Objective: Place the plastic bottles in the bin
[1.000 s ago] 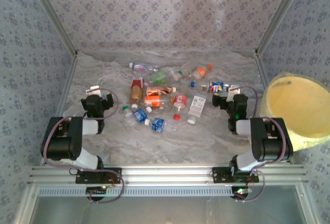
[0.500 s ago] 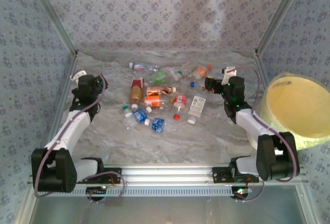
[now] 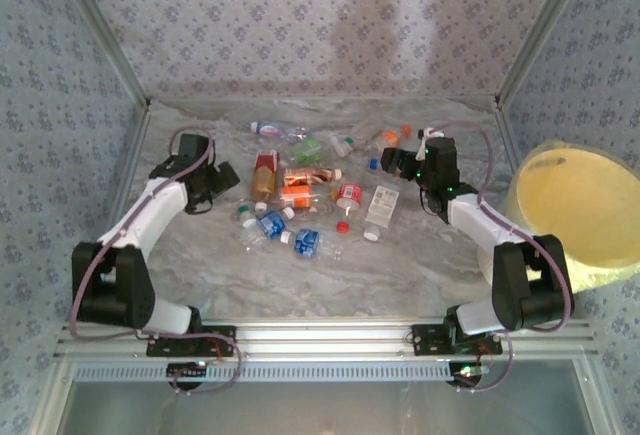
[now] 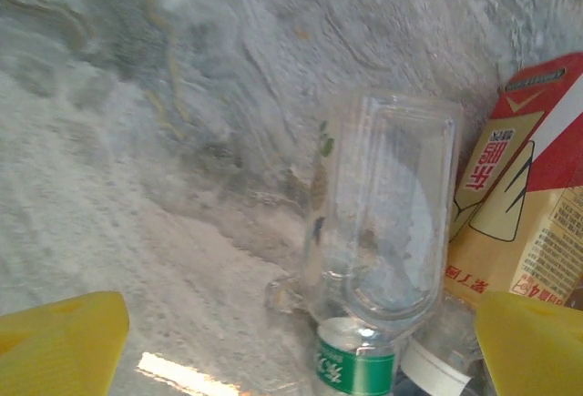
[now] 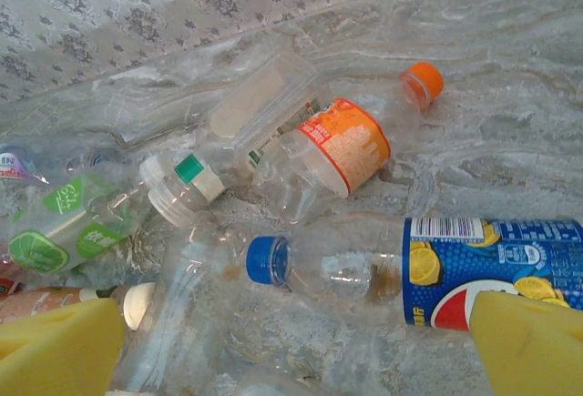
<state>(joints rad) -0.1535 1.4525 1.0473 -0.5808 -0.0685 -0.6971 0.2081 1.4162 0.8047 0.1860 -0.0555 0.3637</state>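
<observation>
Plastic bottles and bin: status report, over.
Left gripper open, right gripper open, nothing held. Plastic bottles scattered on table, bin at right. Carton among them.

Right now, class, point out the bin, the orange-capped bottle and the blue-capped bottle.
bin [image 3: 575,200]: top external view, on its pale-yellow inner wall.
orange-capped bottle [image 5: 342,146]: right wrist view, on its orange label.
blue-capped bottle [image 5: 455,264]: right wrist view, on its blue label.
</observation>
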